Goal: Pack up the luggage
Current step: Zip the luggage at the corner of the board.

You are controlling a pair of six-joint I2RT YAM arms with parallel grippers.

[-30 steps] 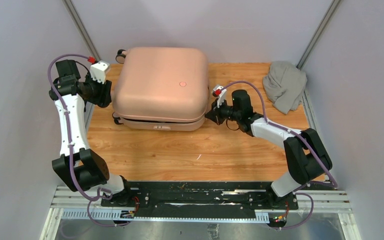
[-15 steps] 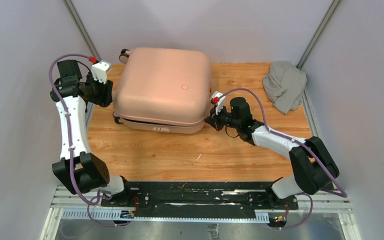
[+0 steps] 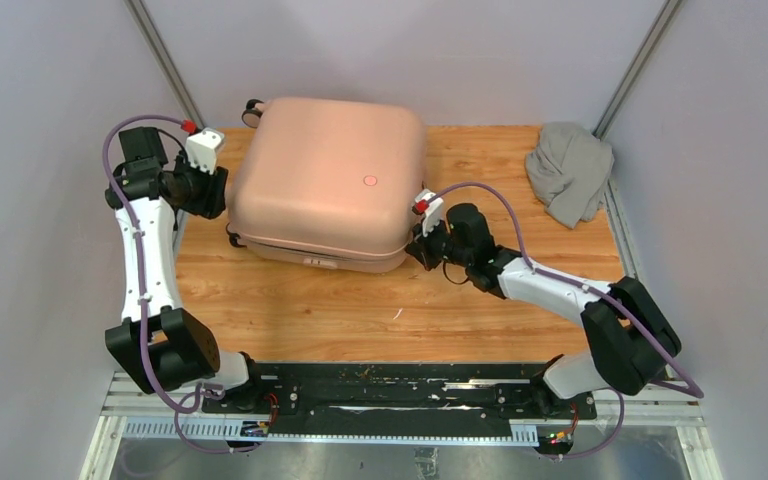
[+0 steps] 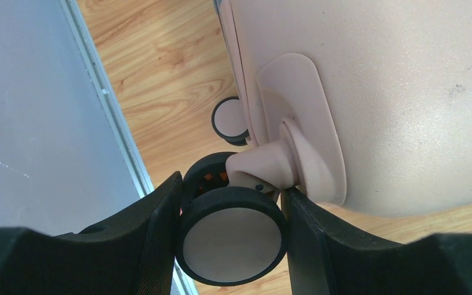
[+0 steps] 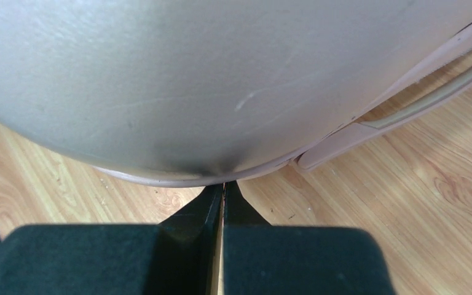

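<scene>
A closed pale pink suitcase (image 3: 325,170) lies toward 11 o'clock on the wooden table (image 3: 360,300). The left gripper (image 3: 222,192) is at its 9 o'clock side, the right gripper (image 3: 412,245) at its 4 o'clock corner; a grey cloth (image 3: 568,170) lies at 2 o'clock.

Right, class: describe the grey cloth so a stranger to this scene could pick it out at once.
Start at the wooden table, where a pale pink suitcase lies closed. Go to the far right corner: the crumpled grey cloth lies there, apart from the suitcase. It alone is soft and grey.
</scene>
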